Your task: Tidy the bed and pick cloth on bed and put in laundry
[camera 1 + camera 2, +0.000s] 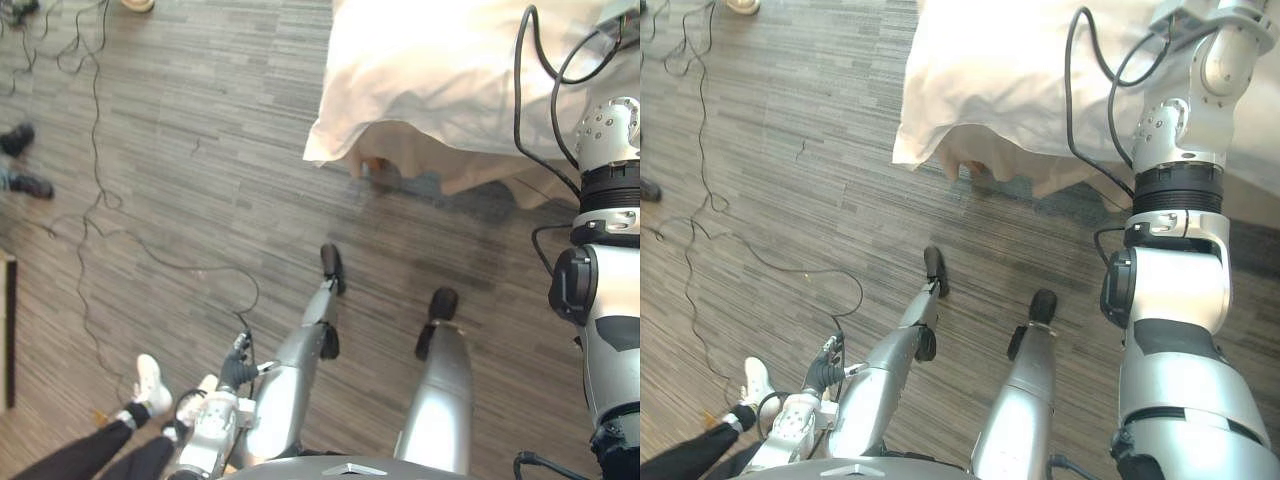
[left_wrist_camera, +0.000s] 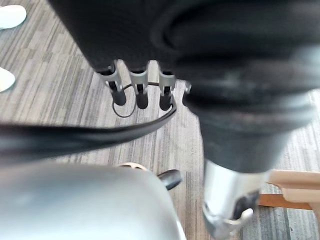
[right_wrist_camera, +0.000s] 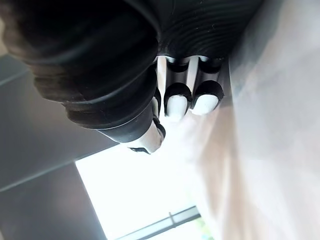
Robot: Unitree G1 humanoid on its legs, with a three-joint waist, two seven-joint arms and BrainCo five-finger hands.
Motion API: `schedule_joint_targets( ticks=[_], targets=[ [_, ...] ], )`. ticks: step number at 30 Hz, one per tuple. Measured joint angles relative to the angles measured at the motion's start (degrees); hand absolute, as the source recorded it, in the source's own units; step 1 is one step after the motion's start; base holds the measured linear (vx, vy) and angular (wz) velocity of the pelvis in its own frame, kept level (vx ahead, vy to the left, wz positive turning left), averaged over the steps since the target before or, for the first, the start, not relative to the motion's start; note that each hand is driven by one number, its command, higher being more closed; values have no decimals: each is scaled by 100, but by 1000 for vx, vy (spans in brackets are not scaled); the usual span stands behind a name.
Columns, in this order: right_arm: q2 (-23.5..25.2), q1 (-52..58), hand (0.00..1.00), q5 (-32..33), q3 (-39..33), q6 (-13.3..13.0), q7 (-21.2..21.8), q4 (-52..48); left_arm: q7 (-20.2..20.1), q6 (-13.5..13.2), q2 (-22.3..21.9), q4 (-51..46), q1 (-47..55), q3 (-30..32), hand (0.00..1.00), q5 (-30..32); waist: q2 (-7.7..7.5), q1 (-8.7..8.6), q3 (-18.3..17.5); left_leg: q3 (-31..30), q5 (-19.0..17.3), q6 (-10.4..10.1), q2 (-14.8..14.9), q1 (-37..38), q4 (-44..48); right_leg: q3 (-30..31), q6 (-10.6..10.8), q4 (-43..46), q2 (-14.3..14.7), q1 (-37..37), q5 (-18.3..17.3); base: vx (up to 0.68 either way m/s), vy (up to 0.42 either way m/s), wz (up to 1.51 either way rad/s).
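My left hand is hanging at lower left, fingers relaxed and holding nothing. My right hand is hovering by the white bedsheet at upper right; I cannot tell its grip.

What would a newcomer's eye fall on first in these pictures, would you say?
The white duvet spilling over the bed's corner, upper right, above the grey wood-look floor. Next, the robot's right hand up beside that bedding, while the left hand hangs low with straight fingers, near a person's white shoe.
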Motion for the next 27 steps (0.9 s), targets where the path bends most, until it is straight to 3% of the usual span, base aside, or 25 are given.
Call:
schedule_joint_targets(
  ticks=[2,4,5,8,10,12,13,15,17,19,21,24,27],
  targets=[
    [185,617,100,64,-364,-89,61,-665,-4,-20,-17,-44,-37,8,0,6,-90,-52,12,20,-13,-17,-20,1,3,-17,-6,-5,-33,2,-17,78,-30,12],
    [781,1554,100,75,-912,-195,165,-1257,-16,62,-138,102,-193,289,0,10,-333,-128,-13,89,-73,-78,11,117,5,1,-5,-133,13,148,-4,62,-37,-10],
    [864,1704,100,78,-965,-219,190,-1330,-15,88,-168,130,-226,360,0,9,-375,-135,-9,107,-93,-63,19,160,6,12,-3,-157,26,187,2,54,-44,-32],
    [1945,3251,100,150,-1265,-256,414,-1853,-11,268,-303,387,-533,1011,0,-12,-902,-278,-58,490,-328,7,199,692,8,291,6,-665,340,692,190,64,-57,-75],
    [2595,4179,100,149,-1479,-42,425,-1725,-6,290,-313,490,-617,1259,0,-116,-1242,-365,-230,887,-550,-18,375,1026,10,607,-25,-1173,608,1008,423,78,-12,-112],
    [2900,4926,100,229,-1753,317,314,-1111,1,327,-325,540,-726,1396,0,-164,-1446,-458,-327,1089,-798,-52,549,1167,230,896,-43,-1609,815,1254,679,133,-4,-116],
    [3049,5439,0,252,-1890,495,256,-841,1,343,-326,531,-814,1426,0,-238,-1538,-465,-330,1177,-1125,-102,698,1101,782,1061,-61,-1805,909,1381,796,124,-48,-108],
    [3249,6209,0,243,-1995,682,211,-736,7,357,-362,534,-788,1563,0,-341,-1595,-484,-383,769,-1750,-235,1016,1065,1685,1394,-78,-1984,1128,1599,903,114,-94,-121],
    [3311,6752,0,221,-1964,735,216,-733,7,416,-383,599,-765,1597,0,-349,-1582,-565,-457,560,-2196,-440,1205,1336,2029,1687,-56,-2062,1300,1858,932,111,-24,-120],
    [3352,7332,0,-229,-1956,824,231,-535,-19,445,-411,728,-771,1595,0,-324,-1599,-669,-690,537,-2265,-486,1194,1755,1878,1626,-48,-2118,1314,2145,933,145,22,-55],
    [3459,7926,0,-907,-1676,1038,293,-279,-99,560,-404,1053,-668,1593,0,-184,-1652,-751,-1177,609,-2277,-521,1106,2439,1449,1566,-47,-2337,1276,2660,933,182,43,-30],
    [3705,8230,0,-1514,-1338,1103,396,176,-108,586,-381,1319,-510,1523,0,51,-1719,-803,-1644,672,-2167,-499,935,2863,1049,1593,5,-2620,1193,3017,962,84,42,-4],
    [4036,8211,0,-2063,-1024,1234,465,659,-115,633,-220,1501,-470,1223,0,368,-1754,-846,-1746,816,-2143,-488,850,3176,914,1529,46,-2770,1121,3200,1095,5,62,-20]
  ],
)
